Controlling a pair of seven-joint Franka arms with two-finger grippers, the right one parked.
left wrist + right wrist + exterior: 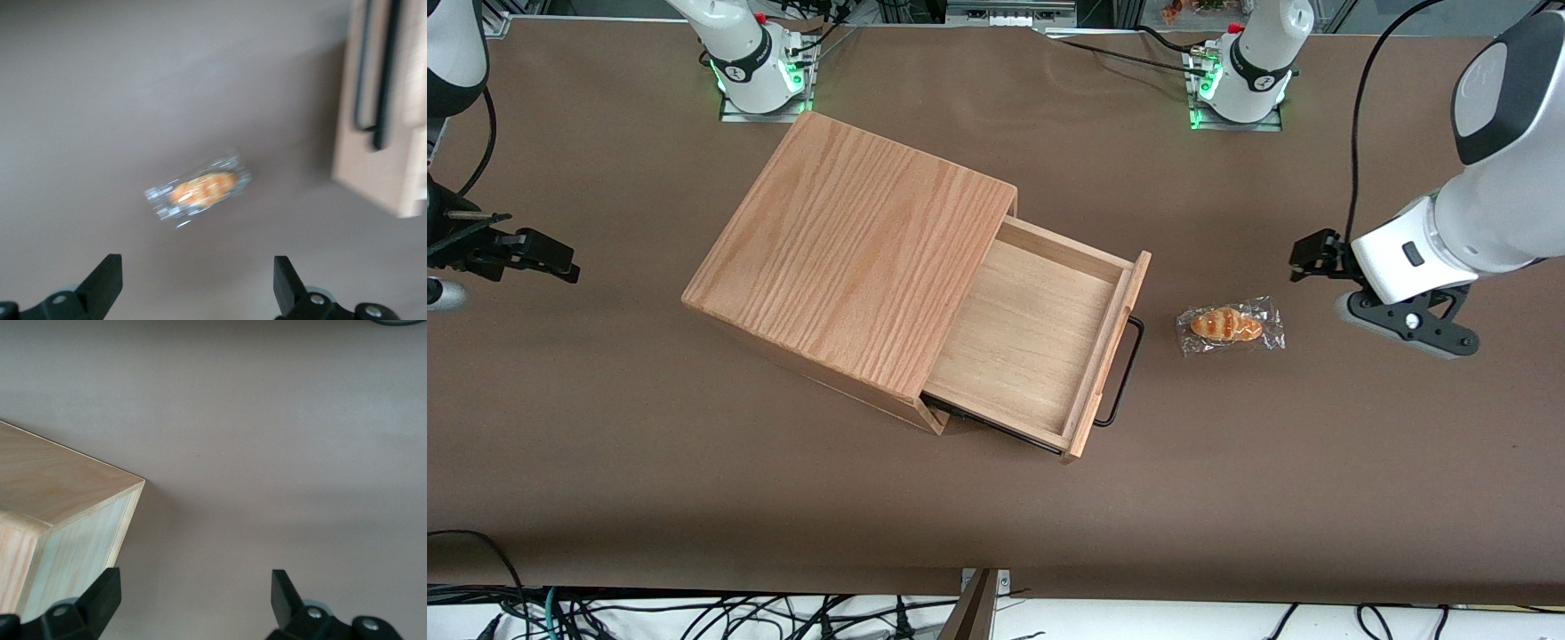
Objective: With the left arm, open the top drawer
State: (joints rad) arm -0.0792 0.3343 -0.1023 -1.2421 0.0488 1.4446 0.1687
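The gripper [193,283] is held wide and empty above the table, well apart from the top drawer [1040,338], which is pulled far out of the oak-grain cabinet [845,253]. Little seems left but a clean retreat, kept clear of the crinkly wrapped bread roll [1229,325] and the thin black wire handle [1125,369].
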